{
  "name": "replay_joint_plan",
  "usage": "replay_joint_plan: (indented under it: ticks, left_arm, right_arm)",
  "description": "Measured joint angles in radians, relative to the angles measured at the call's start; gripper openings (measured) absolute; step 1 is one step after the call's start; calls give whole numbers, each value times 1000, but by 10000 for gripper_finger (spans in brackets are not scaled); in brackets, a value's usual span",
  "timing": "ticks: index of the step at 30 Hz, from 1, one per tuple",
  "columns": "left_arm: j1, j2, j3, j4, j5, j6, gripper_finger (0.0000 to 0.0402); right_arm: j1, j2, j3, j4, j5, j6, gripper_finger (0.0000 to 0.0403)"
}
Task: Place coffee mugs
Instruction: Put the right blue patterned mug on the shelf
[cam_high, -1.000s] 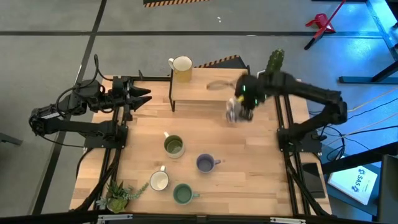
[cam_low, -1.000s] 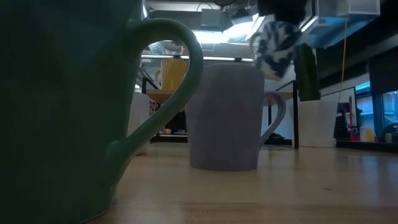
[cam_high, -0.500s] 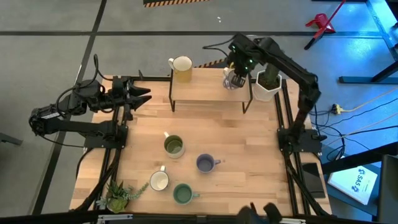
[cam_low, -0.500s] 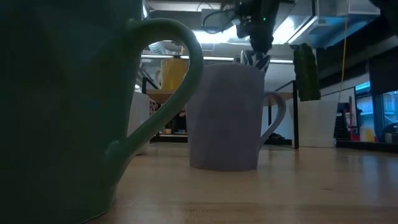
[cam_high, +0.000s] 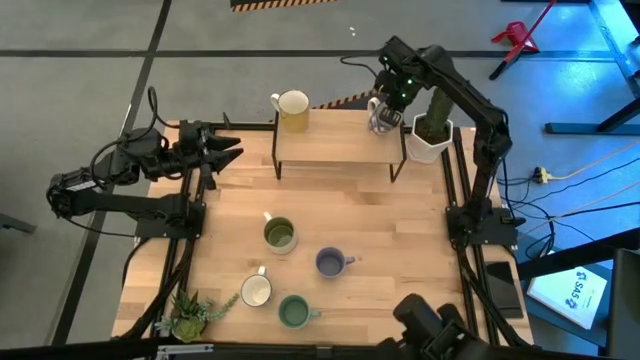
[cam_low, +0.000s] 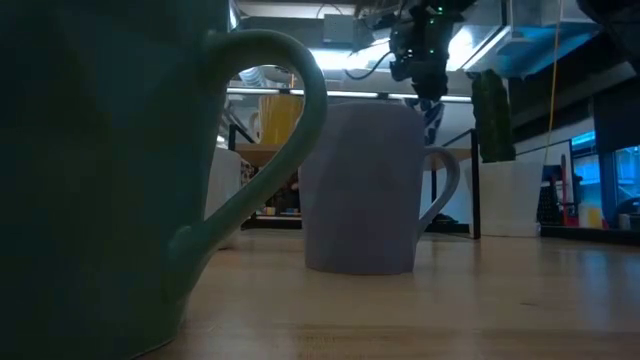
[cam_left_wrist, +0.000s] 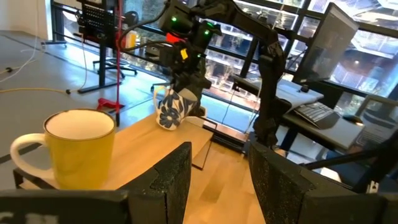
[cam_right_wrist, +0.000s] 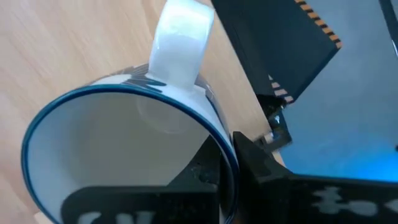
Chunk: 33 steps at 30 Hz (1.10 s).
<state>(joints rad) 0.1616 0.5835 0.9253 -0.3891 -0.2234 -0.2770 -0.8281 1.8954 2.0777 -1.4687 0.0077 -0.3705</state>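
Right pincer (cam_high: 381, 118) is up at far right end of the shelf (cam_high: 330, 146), clamped on rim of a white mug w/ blue flowers (cam_left_wrist: 173, 109); right wrist view shows one finger inside the blue-edged rim, one outside. Mug sits at the shelf's end, tilted a bit in left wrist view; can't tell if its base is fully down. Cactus pot (cam_high: 430, 139) stands just beside it, off the shelf's right end.

Yellow mug (cam_high: 292, 108) stands upright at shelf's left end, well apart from the flowered one.

On the desk (cam_high: 400, 260): olive mug (cam_high: 279, 235) near centre, purple mug (cam_high: 331, 263) to its right and nearer the front, white mug (cam_high: 257, 290) and green mug (cam_high: 294, 312) side by side near front edge. Small plant (cam_high: 190, 315) at front left corner.

Left pincer (cam_high: 228, 152) waits at desk's left back, well above shelf height, fingers parted narrowly, holding nothing.
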Motion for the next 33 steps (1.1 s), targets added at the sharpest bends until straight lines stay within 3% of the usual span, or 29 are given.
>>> replay_joint_plan:
  ticks: [33]
  left_arm:
    - [0,0,0,0,0,0,153]
  right_arm:
    - [-37,6,-2,58,-34,-62,18]
